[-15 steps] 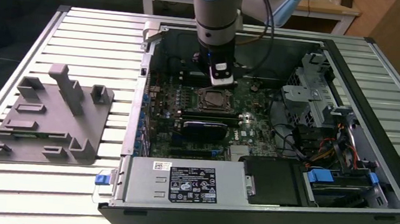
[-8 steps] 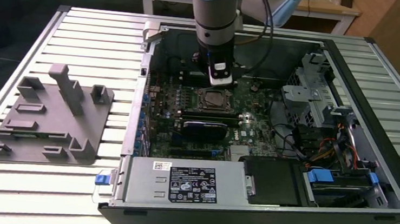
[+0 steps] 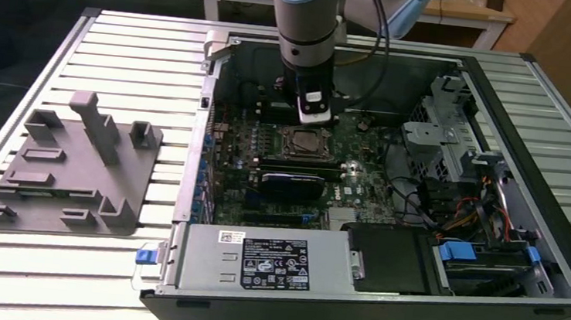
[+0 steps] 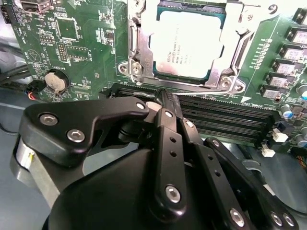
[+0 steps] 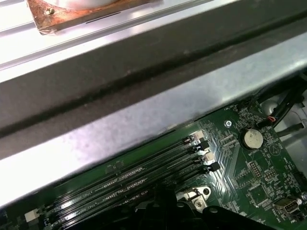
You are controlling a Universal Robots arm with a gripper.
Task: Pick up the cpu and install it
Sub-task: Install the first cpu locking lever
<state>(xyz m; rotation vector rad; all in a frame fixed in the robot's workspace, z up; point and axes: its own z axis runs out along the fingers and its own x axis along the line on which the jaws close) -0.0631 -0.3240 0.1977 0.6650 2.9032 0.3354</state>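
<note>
On the slatted worktop lies an open pc case w/ green motherboard inside, grey fixture block on exterior view's left. Arm's pincer hangs just above the board, fingers together & holding nothing; cpu sits in its socket under the metal frame, near the tips

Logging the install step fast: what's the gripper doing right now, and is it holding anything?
Gripper: jaws shut, holding nothing; the cpu sits in the motherboard socket, apart from the jaws.
</note>
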